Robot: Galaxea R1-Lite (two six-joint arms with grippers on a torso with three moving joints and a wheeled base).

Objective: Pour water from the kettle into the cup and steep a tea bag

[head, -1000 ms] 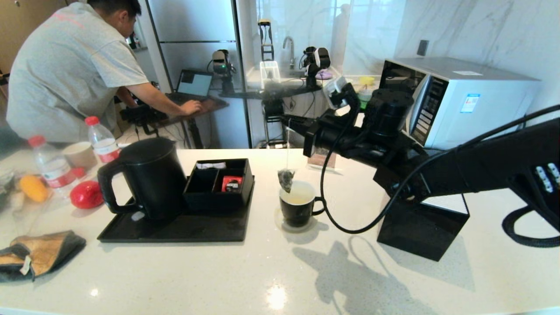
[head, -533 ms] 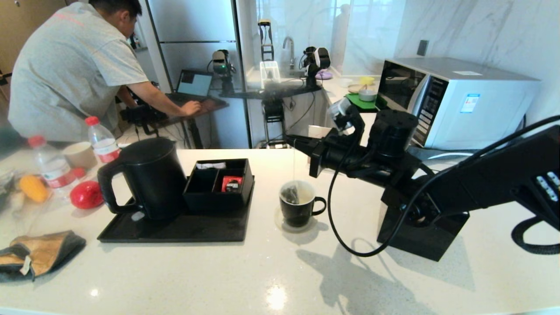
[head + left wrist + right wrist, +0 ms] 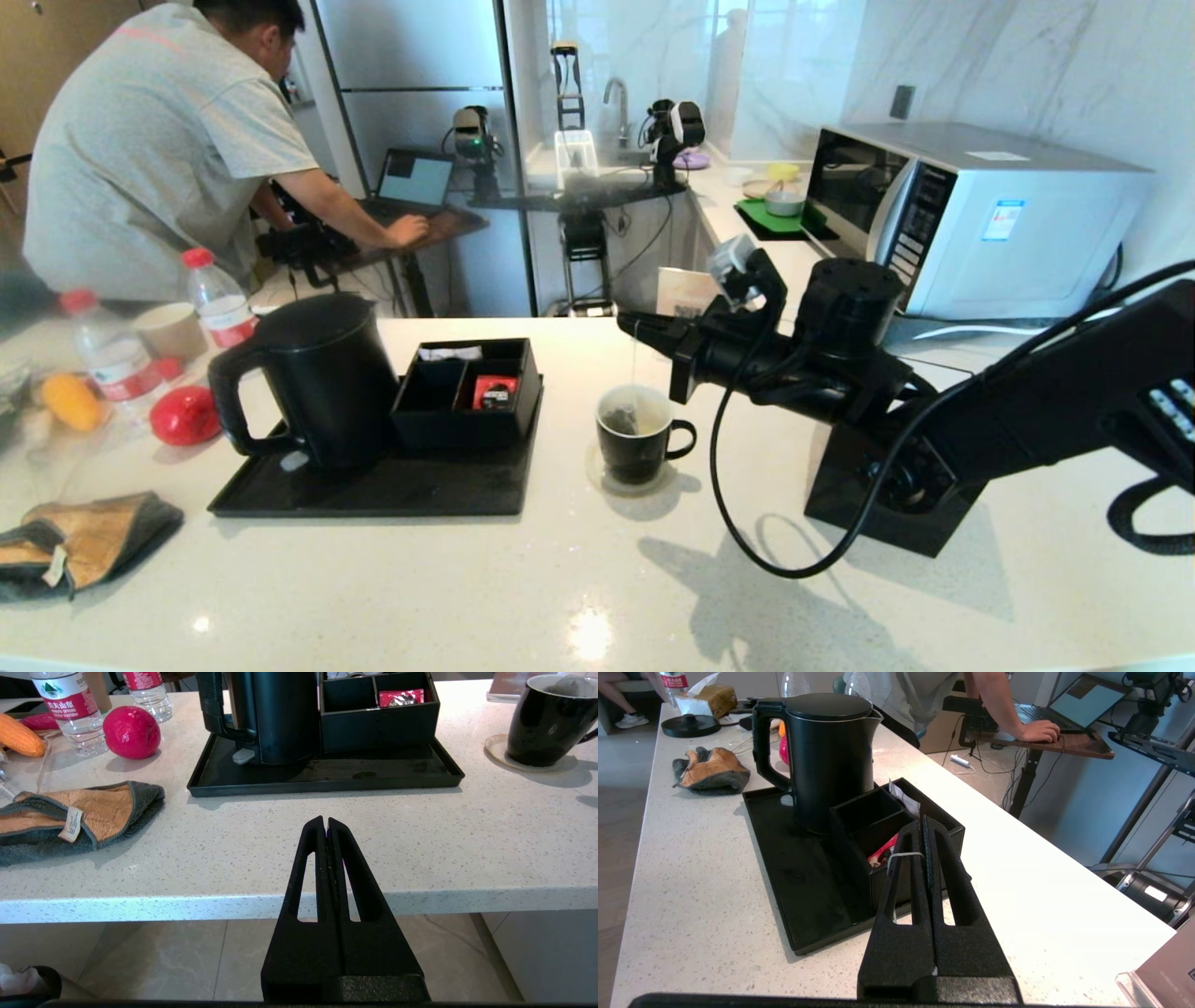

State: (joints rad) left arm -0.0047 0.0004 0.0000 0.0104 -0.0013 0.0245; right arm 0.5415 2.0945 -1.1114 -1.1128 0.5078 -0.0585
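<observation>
The black kettle (image 3: 313, 373) stands on a black tray (image 3: 373, 493) left of centre. To its right, the black cup (image 3: 638, 446) sits on a small coaster. The greyish tea bag (image 3: 622, 420) rests inside the cup, and the water around it cannot be made out. A thin white string (image 3: 635, 359) rises from the bag to my right gripper (image 3: 627, 323), which hovers just above the cup, shut on the string (image 3: 903, 854). My left gripper (image 3: 325, 820) is shut and empty, low before the counter's front edge, out of the head view.
On the tray, a compartment box (image 3: 467, 387) holds a red packet (image 3: 493, 390). At the far left are two red-capped bottles (image 3: 217, 297), a paper cup (image 3: 170, 329), a red fruit (image 3: 184, 415) and a folded cloth (image 3: 84, 541). A black block (image 3: 920, 523) and a microwave (image 3: 980, 219) stand right.
My right gripper has come down and slightly right. The tea bag, which hung above the cup's rim, has sunk into the cup. The left arm has not moved.
</observation>
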